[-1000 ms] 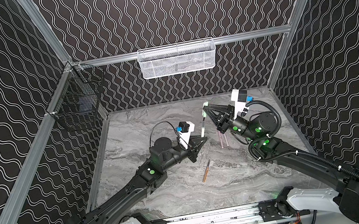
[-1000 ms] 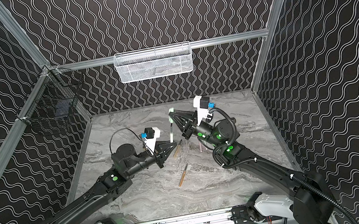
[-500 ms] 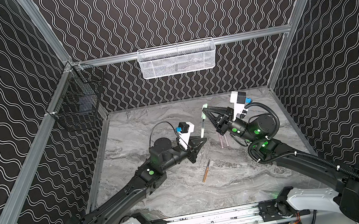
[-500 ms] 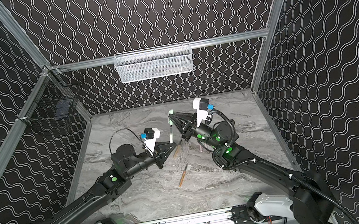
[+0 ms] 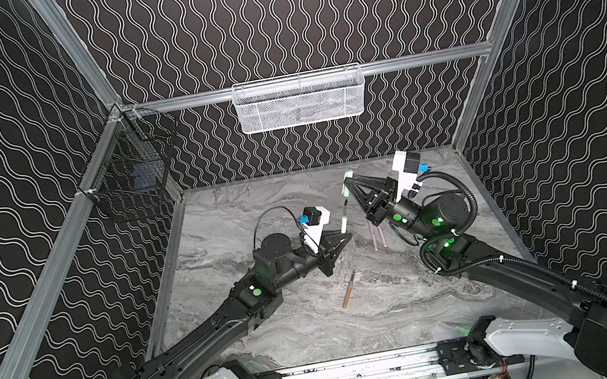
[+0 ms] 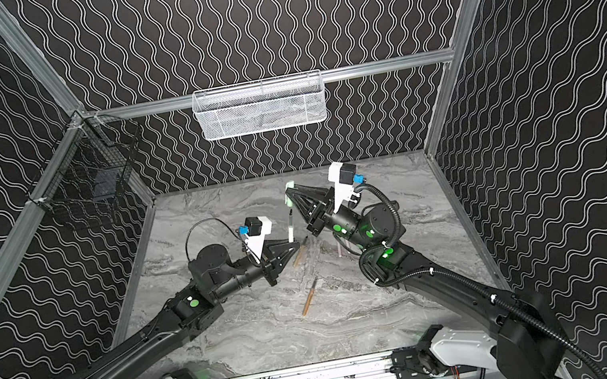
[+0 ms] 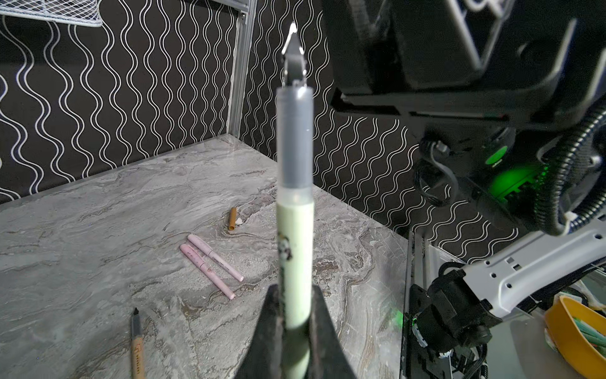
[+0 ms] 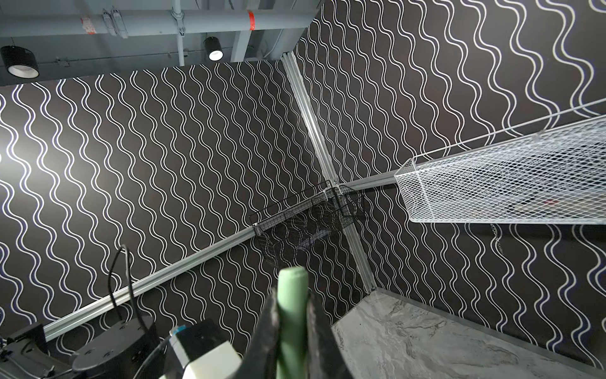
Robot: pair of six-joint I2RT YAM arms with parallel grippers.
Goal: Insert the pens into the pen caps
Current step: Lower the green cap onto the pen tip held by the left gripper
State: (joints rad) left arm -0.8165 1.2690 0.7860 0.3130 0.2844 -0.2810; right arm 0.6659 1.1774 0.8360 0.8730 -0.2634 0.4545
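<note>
My left gripper (image 5: pixel 345 236) (image 7: pixel 296 292) is shut on the lower barrel of a pale green pen (image 5: pixel 345 218) (image 7: pixel 295 246). The pen stands nearly upright with its dark tip up. Just above and right of that tip, my right gripper (image 5: pixel 350 187) (image 8: pixel 292 297) is shut on a pale green pen cap (image 5: pixel 347 187) (image 8: pixel 292 282); a small gap shows between cap and tip in both top views. Two pale pink pens (image 5: pixel 377 237) (image 7: pixel 210 262) lie side by side under the right arm. A tan-orange pen (image 5: pixel 349 290) (image 7: pixel 137 344) lies bare-tipped in mid-table. A tan-orange cap (image 7: pixel 232 218) lies beyond the pink pair.
Another tan-orange stick (image 6: pixel 297 257) lies beside my left gripper's fingers in a top view. A white mesh basket (image 5: pixel 301 100) hangs on the back wall and a black wire basket (image 5: pixel 131 178) on the left wall. A yellow bowl (image 7: pixel 570 334) sits off the table.
Almost nothing. The right gripper has shifted slightly with the cap above the pen's tip; the left gripper holds the pen in much the same place.
</note>
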